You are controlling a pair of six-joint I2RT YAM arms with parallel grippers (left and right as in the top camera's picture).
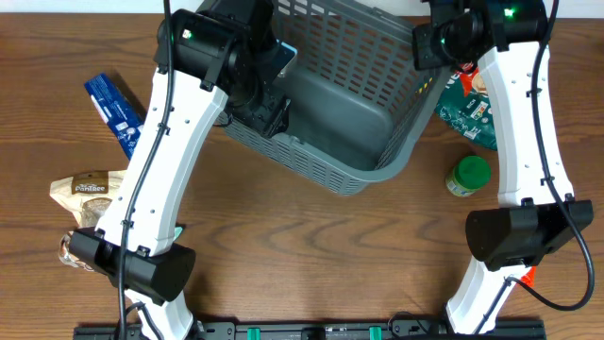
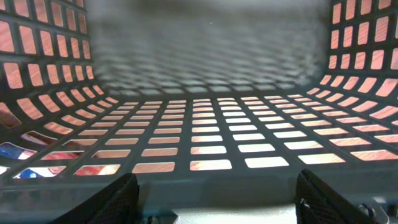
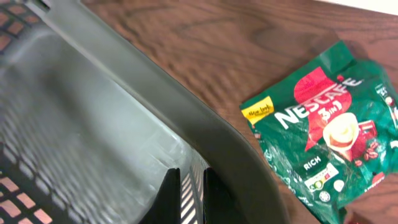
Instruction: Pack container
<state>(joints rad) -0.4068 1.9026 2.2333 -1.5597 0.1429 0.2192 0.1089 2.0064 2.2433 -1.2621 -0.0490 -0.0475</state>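
The container (image 1: 363, 178), a large dark grey lattice basket, lies skewed at the table's back centre. My left gripper (image 1: 274, 102) is at the rim of its front wall, towards the left. In the left wrist view the jaws (image 2: 214, 190) are wide open, facing the lattice wall (image 2: 205, 130). A pale surface shows between the jaws at the bottom edge, and I cannot tell what it is. My right gripper (image 1: 436, 47) is at the container's right wall. In the right wrist view its fingers (image 3: 191, 186) are closed on the slotted wall just below the thick rim (image 3: 186, 118).
A green Nescafe packet (image 1: 469, 106) (image 3: 323, 130) lies right of the container, with a green-lidded jar (image 1: 469, 175) in front of it. A blue packet (image 1: 113, 111), a beige packet (image 1: 90, 187) and another packet (image 1: 71, 247) lie at the left.
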